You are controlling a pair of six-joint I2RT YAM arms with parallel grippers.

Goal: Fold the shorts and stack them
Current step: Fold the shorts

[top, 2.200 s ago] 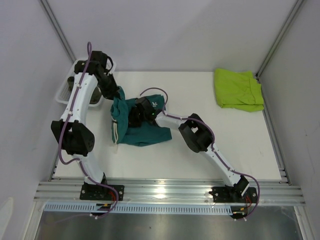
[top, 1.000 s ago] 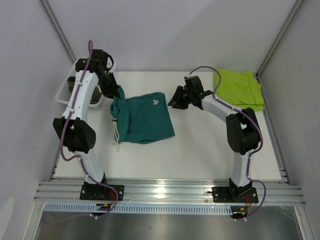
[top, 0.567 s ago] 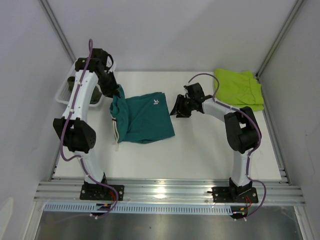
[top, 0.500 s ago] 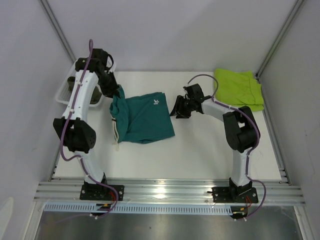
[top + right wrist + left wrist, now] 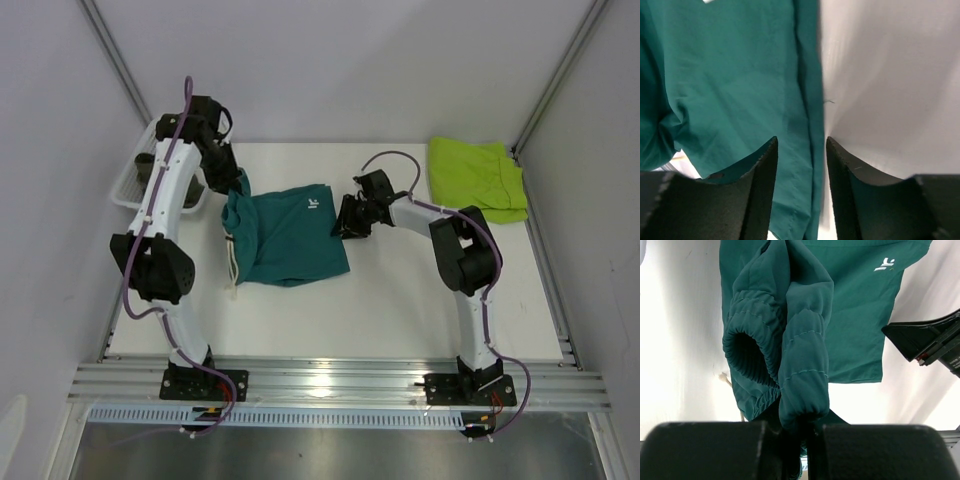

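The teal shorts lie on the white table left of centre, with a small white logo near the far edge and a cream drawstring at the left. My left gripper is shut on the bunched teal waistband and holds that corner up. My right gripper is open at the shorts' right hem, one finger over the cloth and one over bare table. The lime-green shorts lie folded at the far right corner. The dark olive pair is partly visible in the tray.
A white tray stands at the far left behind the left arm, holding something dark. Grey walls and metal rails close the table on both sides. Bare white table stretches in front of the shorts.
My right arm pulled off the teal shorts toward the far right, then came back left and down to the shorts' right hem. The shorts were spread flatter. My left gripper kept its hold.
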